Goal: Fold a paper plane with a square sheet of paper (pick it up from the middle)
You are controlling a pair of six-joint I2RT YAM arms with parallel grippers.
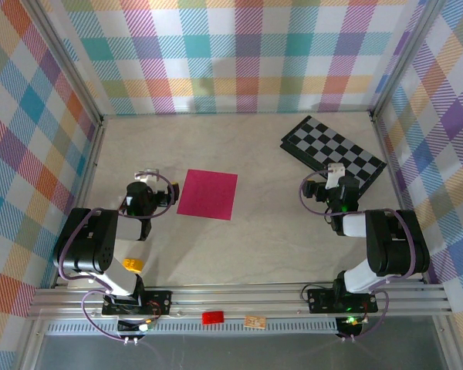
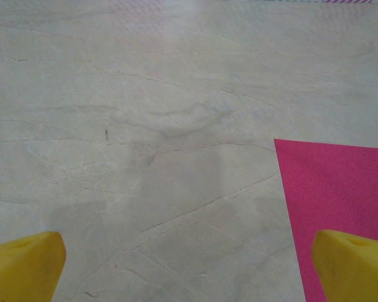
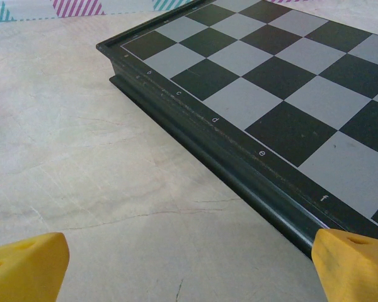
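The top camera looks down on the whole table (image 1: pixel 255 247). Wrist cameras sit low, probably tilted forward; left shares the paper sheet (image 2: pixel 340 189), right the checkerboard (image 3: pixel 271 82).

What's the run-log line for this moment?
stage: pre-grasp | square sheet of paper: flat, unfolded | left fingers: open, beside sheet | right fingers: open, near checkerboard edge

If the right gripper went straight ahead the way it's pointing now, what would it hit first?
Most likely the checkerboard, its dark raised rim lying just ahead of the right gripper; depth is unclear.
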